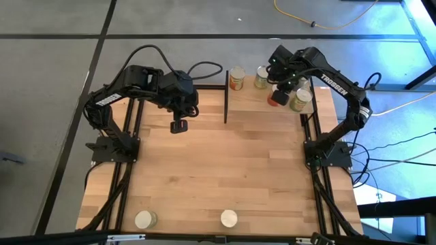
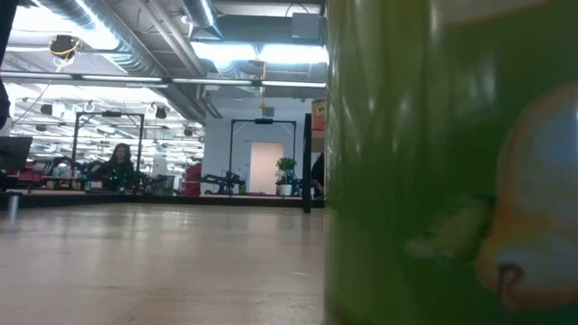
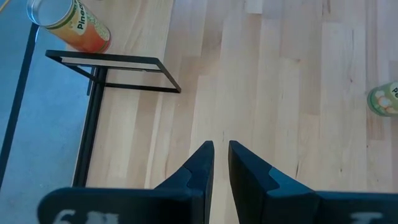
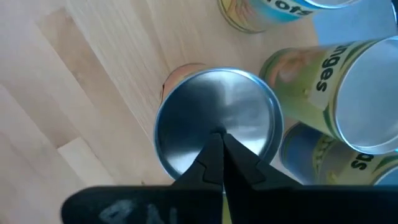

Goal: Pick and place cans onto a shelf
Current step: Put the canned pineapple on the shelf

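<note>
"TROSSEN" on right arm (image 1: 333,83)

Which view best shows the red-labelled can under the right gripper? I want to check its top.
The right wrist view: the red can's shiny top fills the frame below the shut right gripper. The high view shows it small, partly covered. The low and left wrist views miss it.

The middle of the bench (image 1: 225,170) lies open between both arms. At the far edge, the shelf's black upright panel (image 1: 225,95) bars sideways passage. Right of it, cans (image 1: 237,78) crowd the shelf (image 1: 252,102), with the right gripper (image 1: 279,92) directly above a red-labelled can (image 1: 276,99). Two cans (image 1: 145,219) stand well apart at the near edge.
</note>
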`<move>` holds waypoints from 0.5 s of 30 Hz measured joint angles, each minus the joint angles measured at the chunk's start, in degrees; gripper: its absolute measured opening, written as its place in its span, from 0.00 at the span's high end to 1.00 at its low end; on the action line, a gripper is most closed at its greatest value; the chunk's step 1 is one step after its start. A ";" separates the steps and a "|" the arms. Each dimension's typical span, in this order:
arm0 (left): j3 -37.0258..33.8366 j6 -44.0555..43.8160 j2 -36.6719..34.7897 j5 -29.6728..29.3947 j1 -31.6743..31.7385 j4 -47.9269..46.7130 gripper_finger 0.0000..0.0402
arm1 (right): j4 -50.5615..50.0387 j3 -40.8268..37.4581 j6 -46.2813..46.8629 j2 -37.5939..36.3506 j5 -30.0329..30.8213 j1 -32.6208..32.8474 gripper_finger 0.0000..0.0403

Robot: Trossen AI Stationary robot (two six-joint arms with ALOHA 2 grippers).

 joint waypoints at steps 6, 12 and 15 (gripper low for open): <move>0.00 0.00 0.00 0.00 0.00 0.01 0.90 | -1.12 0.00 0.00 0.00 0.00 0.00 1.00; 0.00 0.00 0.00 0.00 0.00 -0.01 0.90 | -1.37 0.00 0.00 0.00 0.02 0.00 1.00; 0.00 -0.01 0.00 0.01 0.00 -0.01 0.90 | -1.37 0.00 0.00 -0.01 0.00 0.00 1.00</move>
